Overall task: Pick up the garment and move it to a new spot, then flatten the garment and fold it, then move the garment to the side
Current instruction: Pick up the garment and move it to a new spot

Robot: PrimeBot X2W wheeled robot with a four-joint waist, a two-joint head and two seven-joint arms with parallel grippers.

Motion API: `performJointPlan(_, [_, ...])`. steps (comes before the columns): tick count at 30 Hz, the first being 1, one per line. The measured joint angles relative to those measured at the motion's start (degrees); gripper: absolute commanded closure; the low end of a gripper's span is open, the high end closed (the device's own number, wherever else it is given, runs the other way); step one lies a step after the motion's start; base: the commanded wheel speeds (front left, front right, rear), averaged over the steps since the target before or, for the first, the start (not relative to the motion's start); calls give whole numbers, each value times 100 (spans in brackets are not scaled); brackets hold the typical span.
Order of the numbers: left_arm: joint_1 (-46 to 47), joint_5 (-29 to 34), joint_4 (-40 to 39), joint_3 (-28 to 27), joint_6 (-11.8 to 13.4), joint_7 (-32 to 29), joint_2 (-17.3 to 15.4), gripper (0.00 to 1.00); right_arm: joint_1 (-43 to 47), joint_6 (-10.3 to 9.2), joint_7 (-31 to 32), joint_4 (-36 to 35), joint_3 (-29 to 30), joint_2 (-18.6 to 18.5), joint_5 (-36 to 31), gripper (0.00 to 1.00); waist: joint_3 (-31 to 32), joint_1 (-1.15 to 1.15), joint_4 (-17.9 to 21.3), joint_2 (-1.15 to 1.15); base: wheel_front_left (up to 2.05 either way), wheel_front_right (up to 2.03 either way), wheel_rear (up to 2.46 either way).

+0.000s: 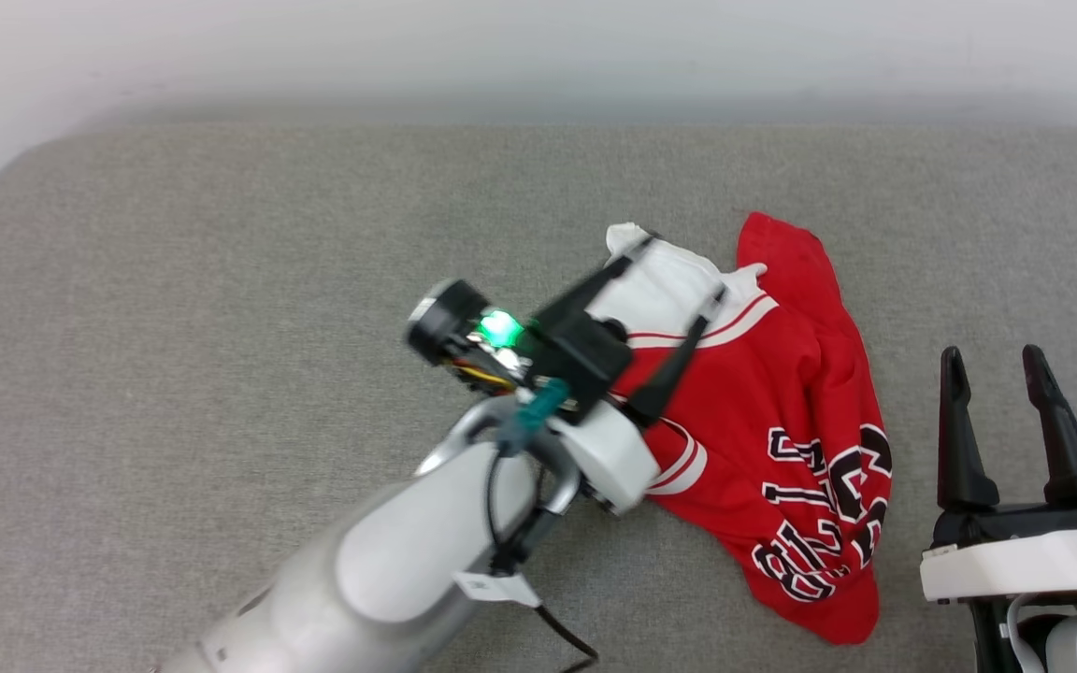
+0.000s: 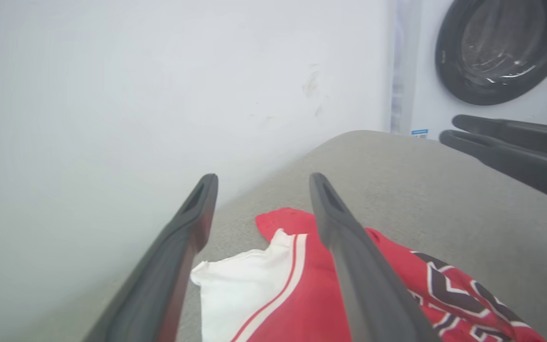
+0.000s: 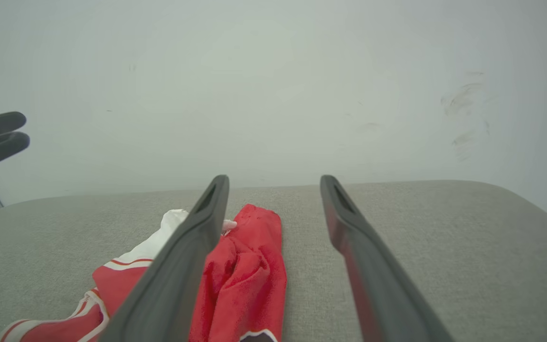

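One garment [image 1: 782,393], crumpled, below left hand [image 1: 682,268]

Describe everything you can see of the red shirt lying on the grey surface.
The garment is a red jersey T-shirt of soft knit-looking cloth, with a white sleeve edged in red-white stripe trim and black, white-outlined lettering. It lies crumpled, not folded, on the right part of the grey padded surface. The left gripper hangs open over the white sleeve; contact cannot be told. The right gripper stands open beside it, apart.
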State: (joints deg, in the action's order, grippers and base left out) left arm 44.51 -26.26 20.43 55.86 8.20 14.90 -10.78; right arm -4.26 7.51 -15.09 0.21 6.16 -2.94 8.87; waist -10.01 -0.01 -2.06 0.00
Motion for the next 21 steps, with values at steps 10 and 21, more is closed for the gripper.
performJointPlan(10, [-1711, 598, -978, -1719, 689, 16, -513, 0, 250, 0, 0, 35, -4, 1, -48, 0, 379, 0, -158, 0, 0, 0, 0])
performJointPlan(21, [-3494, 1096, -1463, -3537, 815, 16, -411, 0, 464, 0, 0, 81, -85, 1, 21, 0, 675, 0, -206, 0, 0, 0, 0])
